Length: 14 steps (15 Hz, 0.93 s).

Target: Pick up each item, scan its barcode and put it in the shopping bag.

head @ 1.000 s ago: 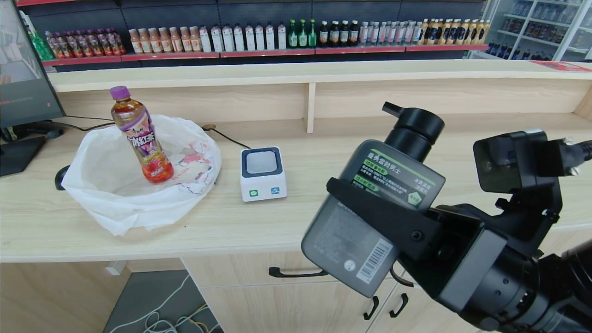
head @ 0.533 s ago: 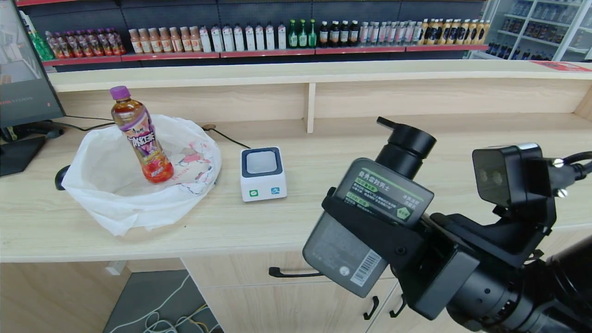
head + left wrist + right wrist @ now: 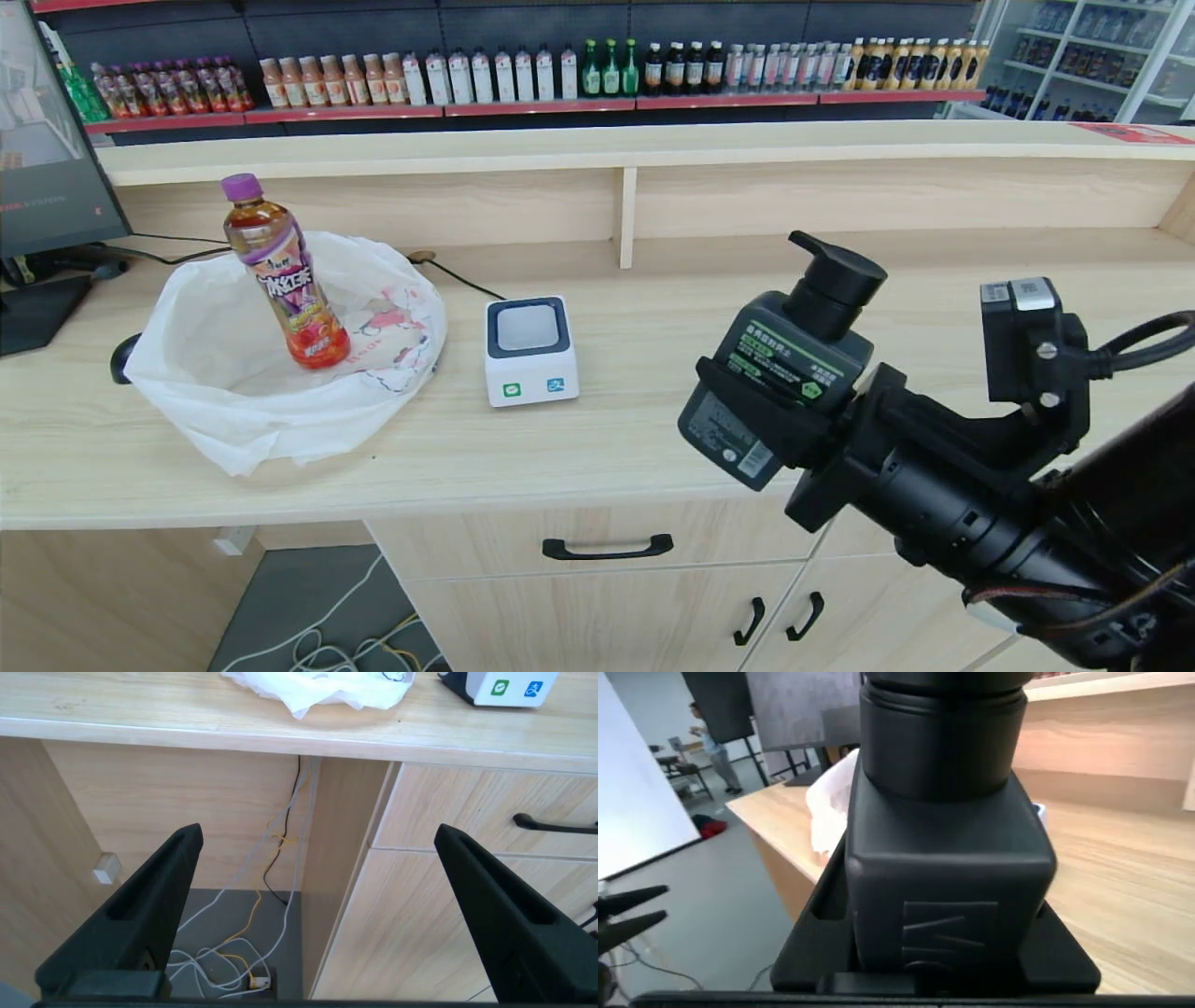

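Observation:
My right gripper [image 3: 767, 403] is shut on a dark grey pump bottle [image 3: 789, 369] with a black pump head, held tilted above the counter's front edge, to the right of the scanner [image 3: 529, 350]. The barcode label [image 3: 752, 457] sits at the bottle's lower end, facing the head camera. In the right wrist view the pump bottle [image 3: 948, 859] stands between the fingers. A white shopping bag [image 3: 233, 401] lies open on the left, with a tea bottle [image 3: 283, 273] upright in it. My left gripper [image 3: 318, 835] is open, low in front of the cabinet, below the shopping bag [image 3: 318, 686].
A monitor [image 3: 47, 140] and a black mouse [image 3: 121, 359] sit at the counter's left end. A raised ledge [image 3: 616, 149] runs along the back, with drink shelves behind. Drawer handles [image 3: 607, 548] are below the edge. Cables [image 3: 252, 943] lie on the floor under the counter.
The right arm has carried the pump bottle away from the head camera and slightly right, over the counter edge, turning it more upright. The bag, tea bottle and scanner have not moved.

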Tool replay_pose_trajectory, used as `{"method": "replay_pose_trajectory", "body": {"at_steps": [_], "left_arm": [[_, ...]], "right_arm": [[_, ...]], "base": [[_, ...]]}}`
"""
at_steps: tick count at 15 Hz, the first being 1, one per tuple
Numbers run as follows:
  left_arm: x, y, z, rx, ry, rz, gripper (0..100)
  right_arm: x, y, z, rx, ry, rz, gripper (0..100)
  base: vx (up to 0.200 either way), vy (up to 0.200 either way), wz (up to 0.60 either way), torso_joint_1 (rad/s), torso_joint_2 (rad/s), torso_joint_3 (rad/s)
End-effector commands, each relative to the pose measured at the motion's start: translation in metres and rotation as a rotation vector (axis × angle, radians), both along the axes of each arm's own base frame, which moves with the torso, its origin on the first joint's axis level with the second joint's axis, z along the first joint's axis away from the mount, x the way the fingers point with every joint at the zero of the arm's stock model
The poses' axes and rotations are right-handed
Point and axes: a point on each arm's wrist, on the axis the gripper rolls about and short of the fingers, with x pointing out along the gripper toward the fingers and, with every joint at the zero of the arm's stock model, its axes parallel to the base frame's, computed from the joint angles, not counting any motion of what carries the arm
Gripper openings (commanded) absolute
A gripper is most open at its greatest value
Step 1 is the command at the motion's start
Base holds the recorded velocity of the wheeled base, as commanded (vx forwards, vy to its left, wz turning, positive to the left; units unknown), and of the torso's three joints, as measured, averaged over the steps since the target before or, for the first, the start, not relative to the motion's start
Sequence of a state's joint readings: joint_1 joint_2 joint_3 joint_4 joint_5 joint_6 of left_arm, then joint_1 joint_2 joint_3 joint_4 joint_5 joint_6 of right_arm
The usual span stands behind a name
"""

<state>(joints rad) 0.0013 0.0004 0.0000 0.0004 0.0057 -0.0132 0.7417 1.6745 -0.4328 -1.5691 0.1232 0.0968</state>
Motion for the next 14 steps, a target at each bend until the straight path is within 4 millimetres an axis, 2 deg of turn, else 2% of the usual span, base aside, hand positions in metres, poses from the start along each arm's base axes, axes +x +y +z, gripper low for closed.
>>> {"method": "replay_pose_trajectory", "body": {"at_steps": [1, 4, 9, 12, 14], "left_arm": [[0.0, 0.0, 0.0, -0.001, -0.001, 0.001, 100], [0.0, 0.0, 0.0, -0.001, -0.001, 0.001, 100], [0.0, 0.0, 0.0, -0.001, -0.001, 0.001, 100], [0.0, 0.0, 0.0, -0.001, -0.001, 0.001, 100], [0.0, 0.0, 0.0, -0.001, -0.001, 0.001, 100]], "right_arm": [[0.011, -0.004, 0.001, -0.006, -0.02, -0.09, 0], [0.025, -0.012, 0.006, 0.005, -0.042, -0.221, 0], [0.038, -0.01, 0.005, 0.009, -0.04, -0.244, 0], [0.04, -0.011, 0.005, 0.013, -0.041, -0.251, 0], [0.044, -0.016, 0.005, 0.013, -0.041, -0.272, 0]], "base": [[0.0, 0.0, 0.0, 0.0, 0.0, 0.0], [0.0, 0.0, 0.0, 0.0, 0.0, 0.0], [0.0, 0.0, 0.0, 0.0, 0.0, 0.0], [-0.2, 0.0, 0.0, 0.006, 0.0, -0.001], [0.0, 0.0, 0.0, 0.0, 0.0, 0.0]]}}
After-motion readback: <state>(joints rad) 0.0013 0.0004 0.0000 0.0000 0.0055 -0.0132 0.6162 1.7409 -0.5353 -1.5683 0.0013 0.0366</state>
